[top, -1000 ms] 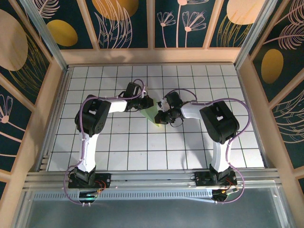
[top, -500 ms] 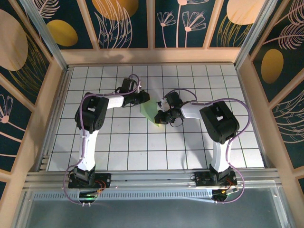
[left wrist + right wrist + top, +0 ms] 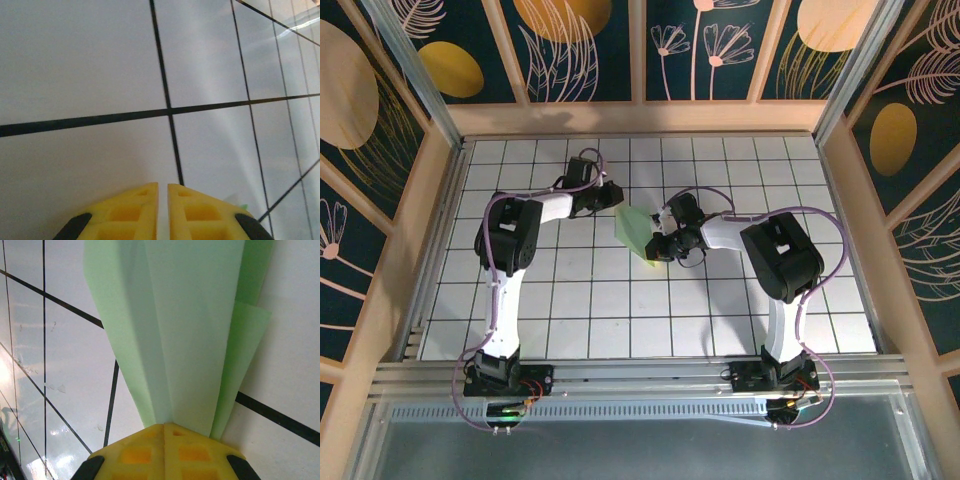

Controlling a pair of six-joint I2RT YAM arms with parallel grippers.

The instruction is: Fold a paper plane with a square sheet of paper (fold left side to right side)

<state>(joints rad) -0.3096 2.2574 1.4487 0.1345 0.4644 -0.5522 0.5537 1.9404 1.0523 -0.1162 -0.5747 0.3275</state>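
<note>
Near the middle of the white grid tabletop (image 3: 570,300), a little toward its far edge, the pale-green paper plane (image 3: 636,230) lies as a narrow wedge between 2 arms, its wide end pointing to the far-left corner. The right tool (image 3: 658,247) is clamped on the plane's narrow near end. The left tool (image 3: 615,197) hovers just beside the wide end, apart from the paper. Its yellow fingers (image 3: 142,207) are drawn almost together with only a thin slit between them, and they grip nothing. The folding looks well advanced, with the sheet already a layered dart, so the step in hand is probably one of the last left-to-right folds. The next move would call for the left tool to catch the plane's left edge and carry it across while the right tool (image 3: 165,426) pins the nose. From above the paper reads as a single flat shape. The right wrist camera shows the paper plane (image 3: 190,330) fanning out from the closed fingers in several overlapping layers, with 1 loose flap on its right side. The left wrist camera shows the left tool (image 3: 162,186) over bare tiles and black grid lines.
</note>
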